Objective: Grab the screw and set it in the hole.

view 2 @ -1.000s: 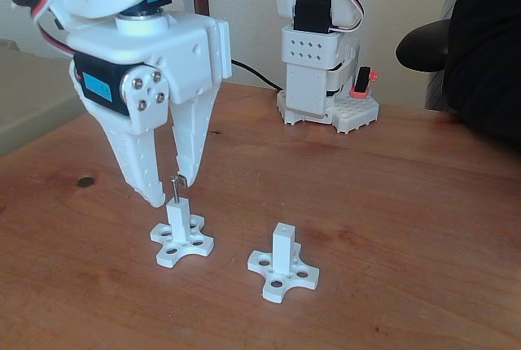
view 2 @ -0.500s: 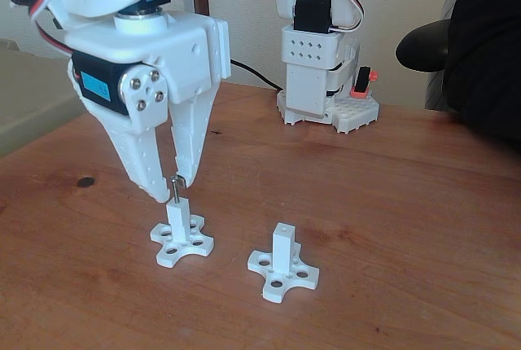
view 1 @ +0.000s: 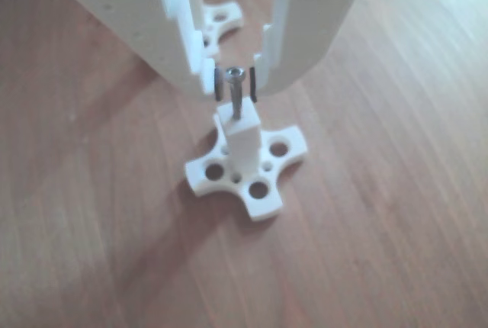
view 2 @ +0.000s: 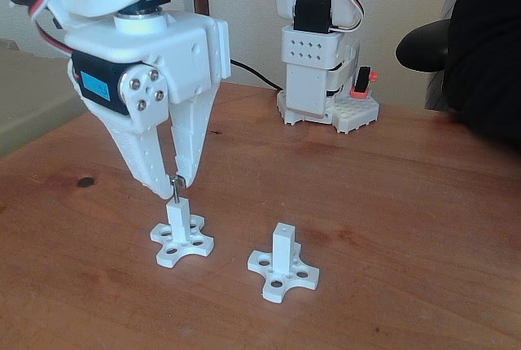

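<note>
Item: my gripper (view 2: 168, 187), white two-finger hand, hanging point-down over the farther-left white post (view 2: 177, 218) in the fixed view. Fingers spread: in the other view the black pads (view 1: 219, 84) stand either side of the screw's head with a thin gap showing on each side, so I am not pinching it. Whether a pad grazes the head I cannot tell.

Item: the screw (view 1: 237, 95), thin, silver-grey, rounded head with a socket. It stands upright with its lower end in the top of that post and most of its shank showing above. In the fixed view it is the short grey pin (view 2: 174, 189) between my fingertips and the post top.

Item: the hole, in the end face of the same post; the screw covers it, so the opening itself is hidden.

Item: cross-shaped base (view 1: 258, 191) under that post, white, four round holes, lying flat on the table.

Item: second post with base (view 2: 282, 264), white, same pattern, to the right of the first post in the fixed view and apart from it; a small dark hole shows on its top face.

Item: wooden table (view 2: 407, 228), reddish brown, carrying both bases.

Item: another arm's base (view 2: 321, 81), white with black motor, well behind the first post, at the table's far edge.
</note>
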You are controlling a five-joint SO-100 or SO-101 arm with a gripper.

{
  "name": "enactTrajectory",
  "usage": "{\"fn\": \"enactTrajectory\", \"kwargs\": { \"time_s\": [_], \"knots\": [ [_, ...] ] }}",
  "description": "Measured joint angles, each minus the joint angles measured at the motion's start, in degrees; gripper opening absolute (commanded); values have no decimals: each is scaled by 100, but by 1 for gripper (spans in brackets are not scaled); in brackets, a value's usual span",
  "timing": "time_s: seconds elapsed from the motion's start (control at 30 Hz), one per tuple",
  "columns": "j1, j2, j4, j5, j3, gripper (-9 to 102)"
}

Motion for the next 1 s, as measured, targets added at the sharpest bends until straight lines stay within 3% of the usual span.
{"fn": "enactTrajectory", "kwargs": {
  "time_s": [0.47, 1.0],
  "knots": [
    [0, 0, -123, 0, 0, -4],
    [70, -26, -105, -79, -105, -4]
  ]
}}
